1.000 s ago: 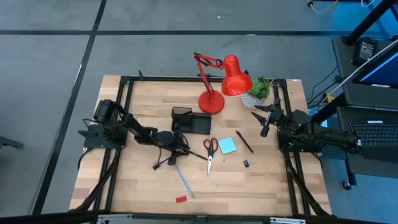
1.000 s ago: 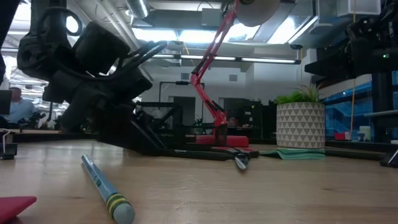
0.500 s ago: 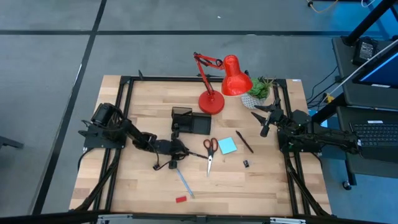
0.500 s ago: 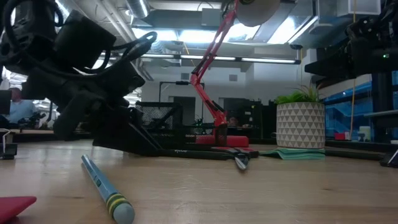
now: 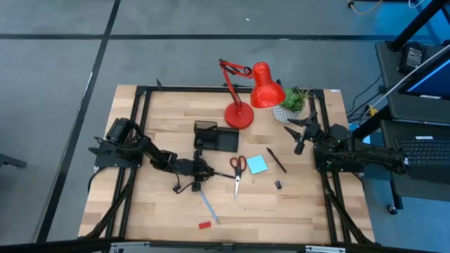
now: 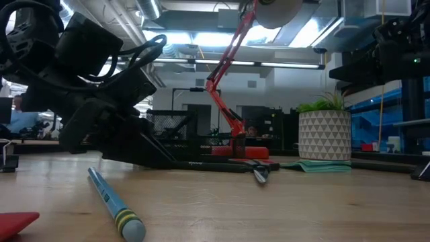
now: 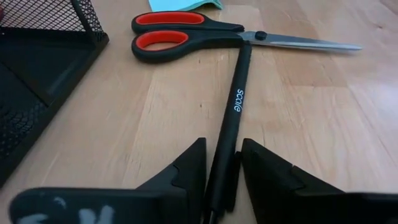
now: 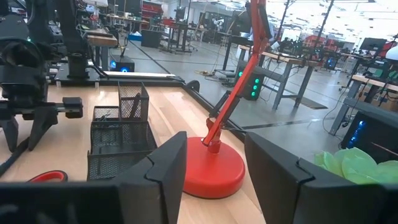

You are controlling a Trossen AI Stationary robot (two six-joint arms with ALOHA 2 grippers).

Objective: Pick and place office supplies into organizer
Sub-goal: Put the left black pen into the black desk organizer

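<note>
A thin black pen (image 7: 235,99) lies flat on the wooden table, its far tip against the red-handled scissors (image 7: 186,34) near their pivot. My left gripper (image 7: 222,149) is low over the pen's near end, open, one finger on each side of it with narrow gaps. In the high view it (image 5: 199,171) sits left of the scissors (image 5: 237,172). The black mesh organizer (image 5: 218,138) stands just beyond. My right gripper (image 8: 214,168) waits open at the table's right side (image 5: 295,133), holding nothing.
A cyan sticky pad (image 5: 256,164), a second black pen (image 5: 276,160) and a tiny black clip (image 5: 278,185) lie right of the scissors. A light-blue pen (image 5: 207,205) and a red block (image 5: 204,225) lie near the front. A red lamp (image 5: 242,112) and potted plant (image 5: 292,102) stand behind.
My left gripper has turned a little, staying low over the near end of the black pen. The pen and scissors have stayed where they were.
</note>
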